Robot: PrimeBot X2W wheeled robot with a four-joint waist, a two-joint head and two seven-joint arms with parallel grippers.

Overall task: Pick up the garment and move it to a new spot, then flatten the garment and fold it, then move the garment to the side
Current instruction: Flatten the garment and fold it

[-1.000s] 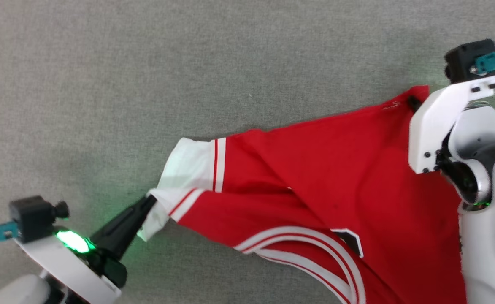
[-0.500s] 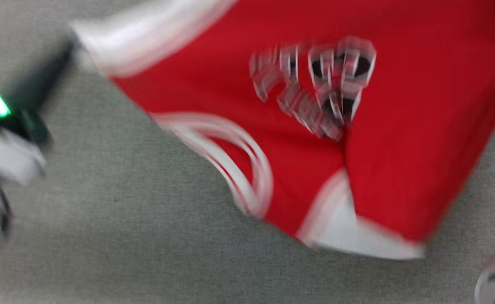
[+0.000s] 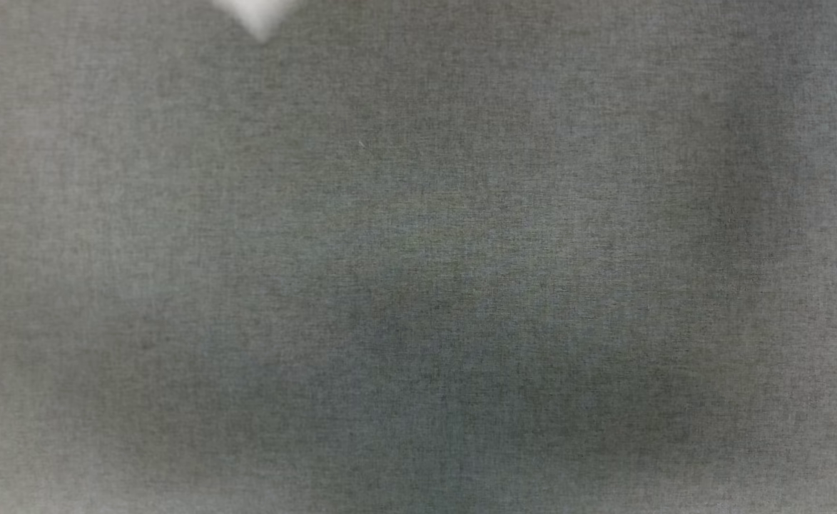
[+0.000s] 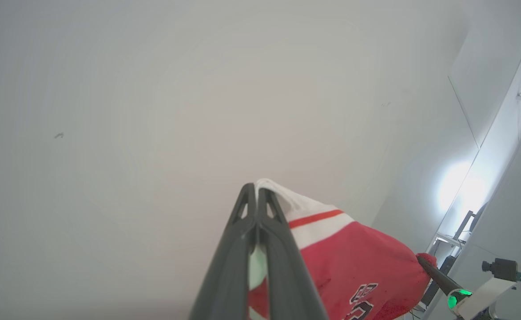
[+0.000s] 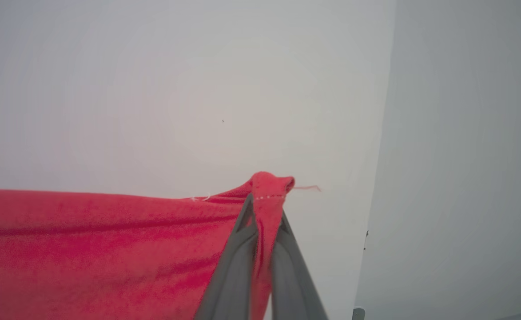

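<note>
The garment [image 4: 358,271], a red jersey with white sleeves and striped trim, hangs lifted between my two grippers. In the left wrist view my left gripper [image 4: 256,192] is shut on the white sleeve end, and black white-outlined print shows low on the cloth. The right arm's fingers [image 4: 438,276] pinch the far red corner there. In the right wrist view my right gripper [image 5: 267,200] is shut on a bunched red hem corner of the garment [image 5: 100,249], which stretches away to the left. A white tip of the garment [image 3: 255,13] pokes in at the head view's top edge.
The grey cloth surface [image 3: 418,285] lies below in the head view. Both wrist cameras face pale walls and ceiling [image 4: 198,111]. A bright light patch [image 4: 453,186] and some framework [image 4: 447,249] sit at the right of the left wrist view.
The arms have lifted the garment up and out of the head view towards the top. Both grippers keep their hold on the garment.
</note>
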